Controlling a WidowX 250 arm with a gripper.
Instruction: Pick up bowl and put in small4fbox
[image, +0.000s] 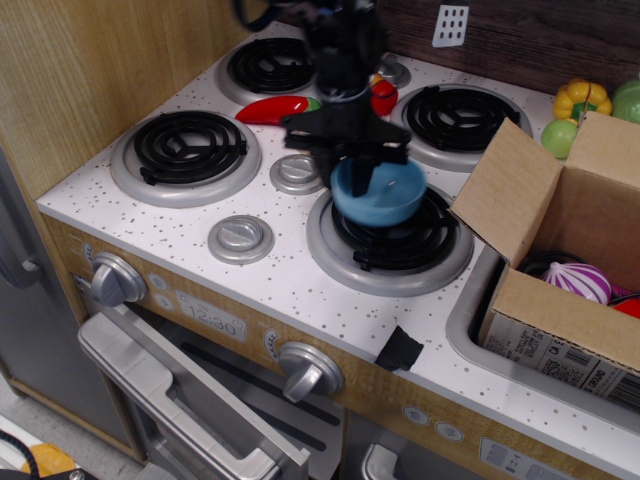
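The light-blue bowl (380, 198) hangs just above the front right burner (392, 245), slightly tilted and blurred by motion. My black gripper (358, 170) comes down from above and is shut on the bowl's far-left rim, one finger outside and one inside. The brown cardboard box (520, 195) stands open at the right, in the sink recess, with a white barcode label (560, 360) on its front. Its near flap leans toward the burner. A purple-and-white toy (578, 281) lies inside the box.
A red chili pepper (270, 110) lies between the left burners. A red bottle (383, 96) shows behind the arm. A yellow pepper (582, 98) and green fruit (560, 137) sit behind the box. Metal knobs (240, 238) dot the stovetop; black tape (400, 348) marks the front edge.
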